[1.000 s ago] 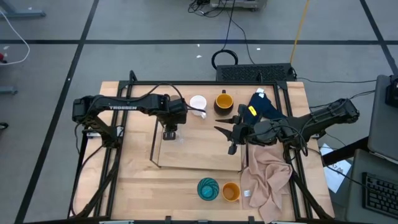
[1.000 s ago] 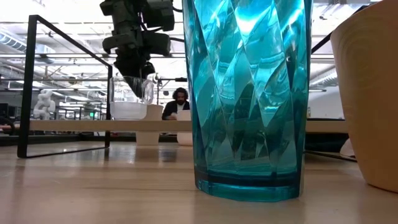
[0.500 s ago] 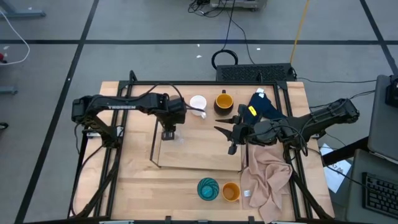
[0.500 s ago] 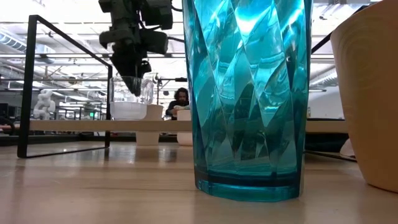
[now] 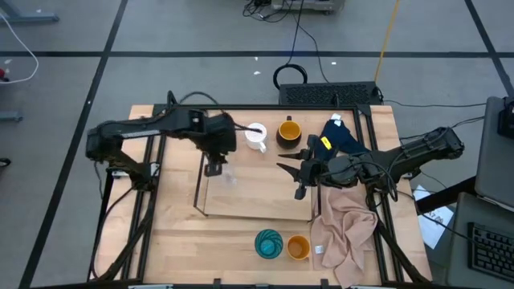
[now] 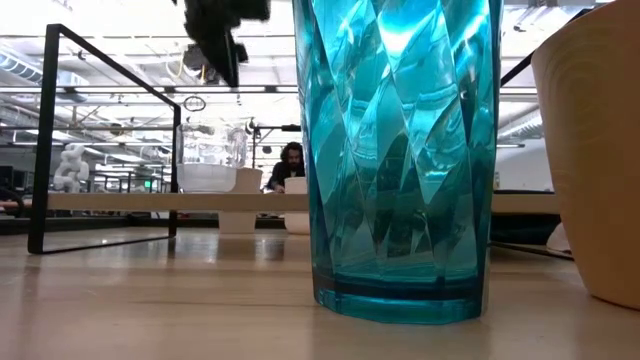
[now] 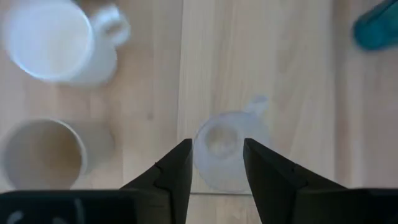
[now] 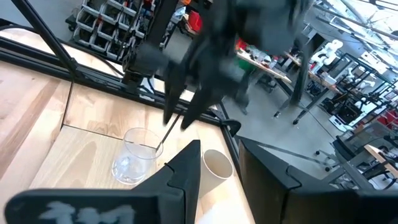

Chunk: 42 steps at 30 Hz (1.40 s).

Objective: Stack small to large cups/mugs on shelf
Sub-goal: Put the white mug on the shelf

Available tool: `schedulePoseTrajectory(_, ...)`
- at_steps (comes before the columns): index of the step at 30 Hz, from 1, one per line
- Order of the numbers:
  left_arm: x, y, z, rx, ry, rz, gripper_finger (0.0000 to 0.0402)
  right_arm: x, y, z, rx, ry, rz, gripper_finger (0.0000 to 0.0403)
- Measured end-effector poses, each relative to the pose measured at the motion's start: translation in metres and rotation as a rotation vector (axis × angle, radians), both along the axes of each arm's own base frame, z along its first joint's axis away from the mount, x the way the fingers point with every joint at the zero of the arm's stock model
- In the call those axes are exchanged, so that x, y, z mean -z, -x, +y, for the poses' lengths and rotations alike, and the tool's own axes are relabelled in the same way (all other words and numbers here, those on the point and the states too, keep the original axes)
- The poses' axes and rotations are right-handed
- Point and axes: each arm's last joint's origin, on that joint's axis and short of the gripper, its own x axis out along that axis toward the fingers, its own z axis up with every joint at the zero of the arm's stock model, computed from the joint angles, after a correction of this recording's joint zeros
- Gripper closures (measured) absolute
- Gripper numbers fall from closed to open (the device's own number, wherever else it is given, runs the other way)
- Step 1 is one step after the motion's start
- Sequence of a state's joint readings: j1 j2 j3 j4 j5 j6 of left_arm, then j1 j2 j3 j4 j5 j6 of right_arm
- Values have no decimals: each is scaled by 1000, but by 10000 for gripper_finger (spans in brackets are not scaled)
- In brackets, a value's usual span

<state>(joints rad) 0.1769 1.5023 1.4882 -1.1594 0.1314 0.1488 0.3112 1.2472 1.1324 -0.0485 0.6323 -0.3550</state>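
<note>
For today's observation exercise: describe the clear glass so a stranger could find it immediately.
Start at the shelf, the light-wood board mid-table. The clear glass stands near its far-left corner, below the raised left gripper. Unlike the white mug behind it, it is see-through.

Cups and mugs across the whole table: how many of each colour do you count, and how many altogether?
Clear glass: 1
White mug: 1
Beige-grey cup: 1
Dark mug with yellow inside: 1
Teal cup: 1
Orange cup: 1
Total: 6
</note>
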Motion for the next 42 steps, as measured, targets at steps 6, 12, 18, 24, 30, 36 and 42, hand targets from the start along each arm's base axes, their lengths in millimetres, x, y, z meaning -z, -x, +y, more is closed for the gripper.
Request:
schedulePoseTrajectory(6, -56, 58, -22, -11, -39, -313, 256, 2, 0, 0, 4, -13, 11, 300)
schedulePoseTrajectory(12, -79, 136, -49, -31, -72, -644, 256, 3, 1, 0, 6, -16, 22, 300)
schedulePoseTrajectory(18, -41, 181, -61, -89, -71, -834, 256, 2, 2, -1, 6, -17, 21, 300)
schedulePoseTrajectory(24, 10, 186, -70, -94, -68, -928, 256, -10, 16, -6, 58, -14, -19, 300)
schedulePoseTrajectory(30, 38, 181, -78, -67, -43, -977, 256, -22, 41, -15, 96, -57, -33, 300)
schedulePoseTrajectory(36, 59, 176, -85, -75, -53, -1006, 256, -19, 61, -22, 111, -127, -46, 300)
schedulePoseTrajectory(42, 77, 170, -95, -17, 5, -1108, 256, 1, 75, -26, 113, -157, -72, 300)
